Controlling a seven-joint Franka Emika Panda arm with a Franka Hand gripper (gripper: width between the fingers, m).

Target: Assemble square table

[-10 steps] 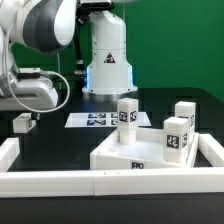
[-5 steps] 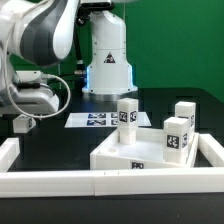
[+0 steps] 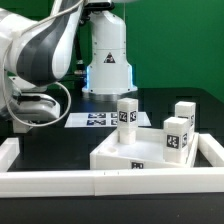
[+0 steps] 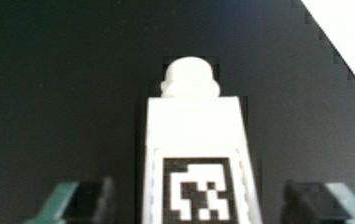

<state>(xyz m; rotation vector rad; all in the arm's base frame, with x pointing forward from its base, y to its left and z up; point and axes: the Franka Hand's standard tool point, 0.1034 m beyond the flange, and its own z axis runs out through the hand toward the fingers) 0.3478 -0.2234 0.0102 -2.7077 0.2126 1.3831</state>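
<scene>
1. The square tabletop panel [image 3: 150,150] is seen lying flat on the black table, at the exterior view's right, just behind the low white wall [image 3: 110,183] at the front edge.
2. 3 tagged legs are seen upright on the panel: one leg [image 3: 126,113] at its back left corner and 2 more [image 3: 178,137] [image 3: 185,113] at the exterior view's right. Whether they are screwed in or merely stood there cannot be told.
3. A 4th leg [image 4: 195,150] is shown in the wrist view, lying on the black surface with its tag and rounded peg visible.
4. The gripper [image 4: 195,200] is placed astride this leg; both fingers [image 4: 71,200] are seen beside it with dark gaps remaining, so they are judged released, not yet clamped.
5. In the exterior view the gripper end is at the frame's left edge and only that leg's end can be made out.
6. The marker board [image 3: 98,120] lies behind the panel.
7. The task is judged early: at least 1 leg is left to be fetched.
</scene>
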